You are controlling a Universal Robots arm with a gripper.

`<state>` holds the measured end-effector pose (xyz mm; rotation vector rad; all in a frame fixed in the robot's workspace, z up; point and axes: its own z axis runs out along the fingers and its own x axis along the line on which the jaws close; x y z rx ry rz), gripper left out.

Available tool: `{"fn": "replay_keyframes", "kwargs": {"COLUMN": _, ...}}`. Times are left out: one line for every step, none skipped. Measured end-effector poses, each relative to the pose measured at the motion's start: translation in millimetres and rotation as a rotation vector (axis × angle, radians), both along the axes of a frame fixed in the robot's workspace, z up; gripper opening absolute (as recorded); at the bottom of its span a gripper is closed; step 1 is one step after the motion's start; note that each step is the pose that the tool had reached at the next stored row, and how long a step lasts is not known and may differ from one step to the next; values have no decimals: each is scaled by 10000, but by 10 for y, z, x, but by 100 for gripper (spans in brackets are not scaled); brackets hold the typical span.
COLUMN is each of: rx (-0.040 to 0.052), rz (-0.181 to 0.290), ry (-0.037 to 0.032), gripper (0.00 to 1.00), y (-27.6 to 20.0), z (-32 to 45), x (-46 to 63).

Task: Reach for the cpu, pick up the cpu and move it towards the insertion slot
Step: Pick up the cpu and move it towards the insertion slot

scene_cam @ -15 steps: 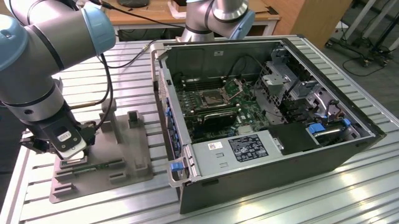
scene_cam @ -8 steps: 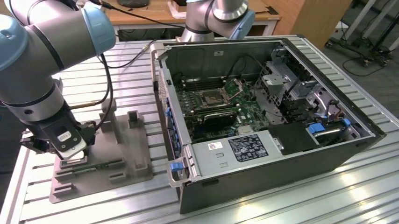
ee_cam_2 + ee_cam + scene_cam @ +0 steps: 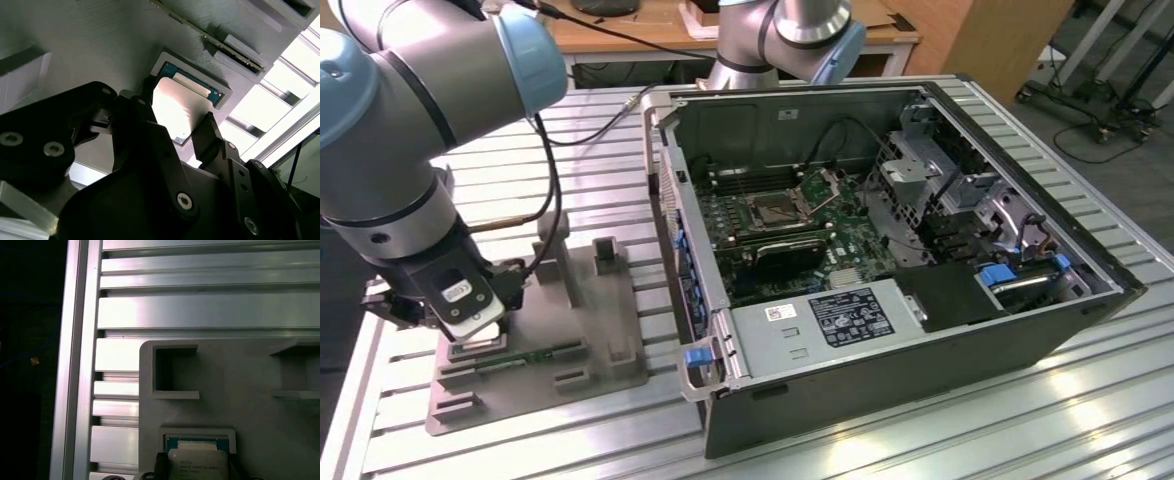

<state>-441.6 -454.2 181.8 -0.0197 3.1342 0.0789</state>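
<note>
I have the end effector (image 3: pixel 470 330) lowered onto the grey tray (image 3: pixel 594 330), which sits on the slatted metal worktop (image 3: pixel 921 440) towards the exterior view's left. The cpu (image 3: pixel 172 105) lies in a square recess of that tray, directly under the tool. It lies flat, silvery lid up, its edges square to the recess walls. Being square, it has no long axis to speak of. A thin teal border of the chip shows along one side of the recess in both wrist views.

The end effector is clenched on the chip; the cpu itself sits seated in its recess.

A narrow green circuit strip (image 3: pixel 540 353) lies in a long groove of the same tray, just beside the chip's recess.

Well apart, towards the exterior view's right, the open computer case (image 3: pixel 881 350) lies on its side – inside it the insertion slot (image 3: pixel 771 208) sits on the board, its metal flap (image 3: pixel 825 185) tilted up.
</note>
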Motion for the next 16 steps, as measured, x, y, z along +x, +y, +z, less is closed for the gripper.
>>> {"fn": "replay_keyframes", "kwargs": {"rx": 0, "rz": 0, "ry": -1, "gripper": 55, "y": 0, "z": 6, "x": 0}}
{"fn": "replay_keyframes", "kwargs": {"rx": 1, "rz": 0, "ry": -1, "gripper": 55, "y": 0, "z": 7, "x": 0}}
{"fn": "replay_keyframes", "kwargs": {"rx": 1, "rz": 0, "ry": -2, "gripper": 55, "y": 0, "z": 7, "x": 0}}
{"fn": "replay_keyframes", "kwargs": {"rx": 1, "rz": 0, "ry": -2, "gripper": 55, "y": 0, "z": 7, "x": 0}}
{"fn": "replay_keyframes", "kwargs": {"rx": 1, "rz": 0, "ry": -1, "gripper": 55, "y": 0, "z": 8, "x": 0}}
{"fn": "replay_keyframes", "kwargs": {"rx": 0, "rz": 0, "ry": 0, "gripper": 55, "y": 0, "z": 9, "x": 0}}
{"fn": "replay_keyframes", "kwargs": {"rx": 0, "rz": 1, "ry": 0, "gripper": 55, "y": 0, "z": 10, "x": 0}}
{"fn": "replay_keyframes", "kwargs": {"rx": 0, "rz": 0, "ry": 1, "gripper": 55, "y": 0, "z": 13, "x": 0}}
{"fn": "replay_keyframes", "kwargs": {"rx": -1, "rz": 0, "ry": 1, "gripper": 55, "y": 0, "z": 16, "x": 0}}
{"fn": "replay_keyframes", "kwargs": {"rx": -1, "rz": 0, "ry": 2, "gripper": 55, "y": 0, "z": 21, "x": 0}}
{"fn": "replay_keyframes", "kwargs": {"rx": -1, "rz": 0, "ry": 2, "gripper": 55, "y": 0, "z": 26, "x": 0}}
{"fn": "replay_keyframes", "kwargs": {"rx": 0, "rz": 0, "ry": 1, "gripper": 55, "y": 0, "z": 32, "x": 0}}
{"fn": "replay_keyframes", "kwargs": {"rx": -1, "rz": 0, "ry": 1, "gripper": 55, "y": 0, "z": 39, "x": 0}}
{"fn": "replay_keyframes", "kwargs": {"rx": 1, "rz": 0, "ry": -1, "gripper": 55, "y": 0, "z": 40, "x": 0}}
{"fn": "replay_keyframes", "kwargs": {"rx": 1, "rz": 0, "ry": -1, "gripper": 55, "y": 0, "z": 39, "x": 0}}
{"fn": "replay_keyframes", "kwargs": {"rx": 2, "rz": 1, "ry": -3, "gripper": 55, "y": 0, "z": 39, "x": 0}}
